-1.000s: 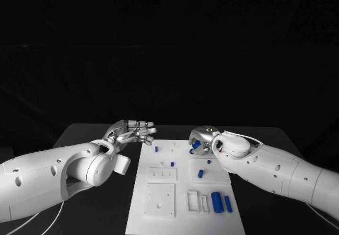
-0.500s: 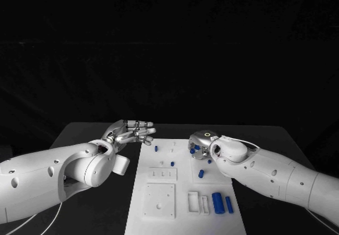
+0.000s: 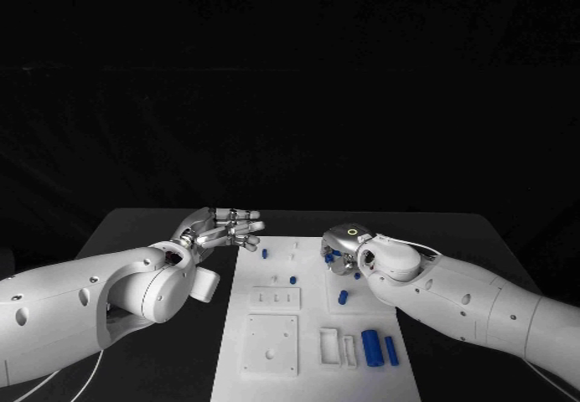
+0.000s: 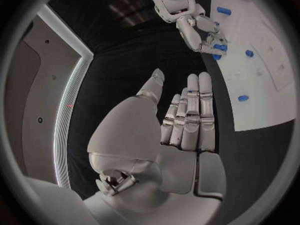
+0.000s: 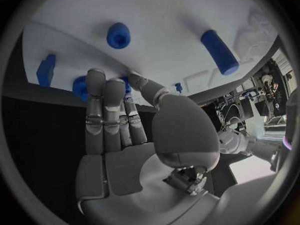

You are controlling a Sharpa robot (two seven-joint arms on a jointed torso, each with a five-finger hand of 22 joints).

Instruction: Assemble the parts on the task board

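The white task board (image 3: 309,318) lies lengthwise in the middle of the black table. My right hand (image 3: 342,245) hangs low over its far right corner, fingertips down, and pinches a small blue part (image 3: 328,256) between thumb and fingers. In the right wrist view the fingertips (image 5: 100,82) press that blue part (image 5: 79,88) against the board (image 5: 175,15). My left hand (image 3: 225,227) hovers off the board's far left corner, fingers (image 4: 190,110) stretched out straight and holding nothing. The left wrist view shows my right hand (image 4: 197,27) bent over the blue part (image 4: 219,47).
Loose blue parts lie on the board: a small peg (image 3: 265,251), another (image 3: 292,280), a short cylinder (image 3: 344,296), and two longer cylinders (image 3: 372,347) at the near right. White raised blocks (image 3: 272,342) sit on the near left half. Bare black table (image 3: 145,230) flanks the board.
My right hand has come down and slightly towards the board's middle with the blue part, so its fingertips now reach the board. The left hand has hardly moved.
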